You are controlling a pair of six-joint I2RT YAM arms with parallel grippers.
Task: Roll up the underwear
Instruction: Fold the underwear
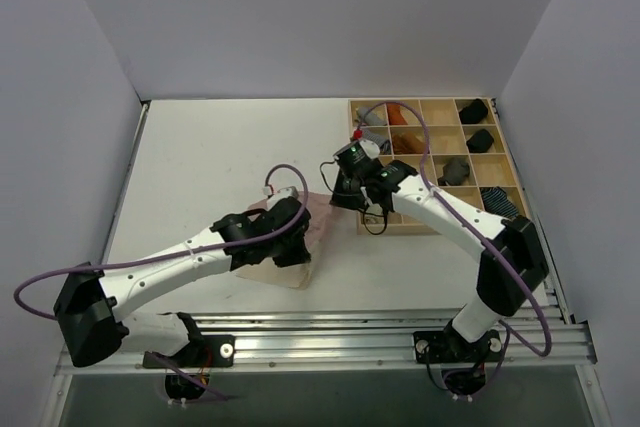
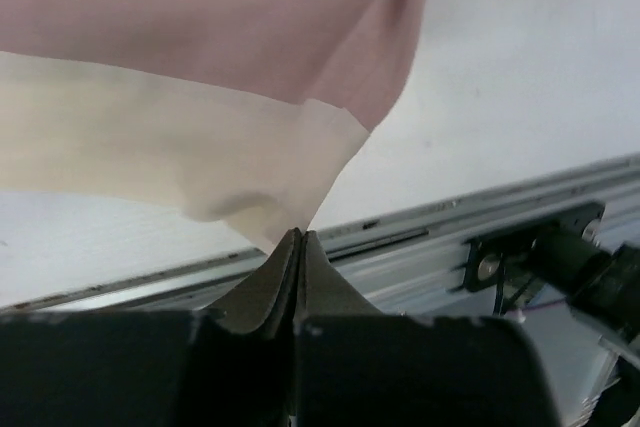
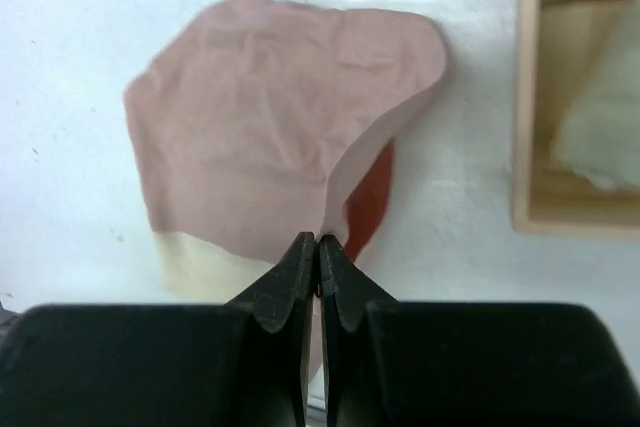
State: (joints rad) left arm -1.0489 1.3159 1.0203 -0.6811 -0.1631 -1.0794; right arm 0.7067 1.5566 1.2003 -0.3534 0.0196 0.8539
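Observation:
The dusty pink underwear (image 1: 318, 217) with its beige part (image 2: 170, 147) lies between my two grippers, left of the box. My left gripper (image 1: 293, 250) is shut on the beige edge (image 2: 298, 235) and holds it lifted off the table. My right gripper (image 1: 345, 194) is shut on the pink side edge (image 3: 318, 239), which rises in a fold; the rest of the pink cloth (image 3: 260, 127) lies spread on the table. A rust-red patch (image 3: 372, 197) shows under the lifted fold. A pale yellow-green cloth (image 3: 600, 137) lies in a box compartment.
A wooden compartment box (image 1: 440, 100) stands at the back right, holding black rolls (image 1: 473, 110), a grey roll (image 1: 455, 169), a blue-striped roll (image 1: 497, 199) and a rust roll (image 1: 403, 115). An aluminium rail (image 1: 350, 332) runs along the near table edge. White walls enclose the table.

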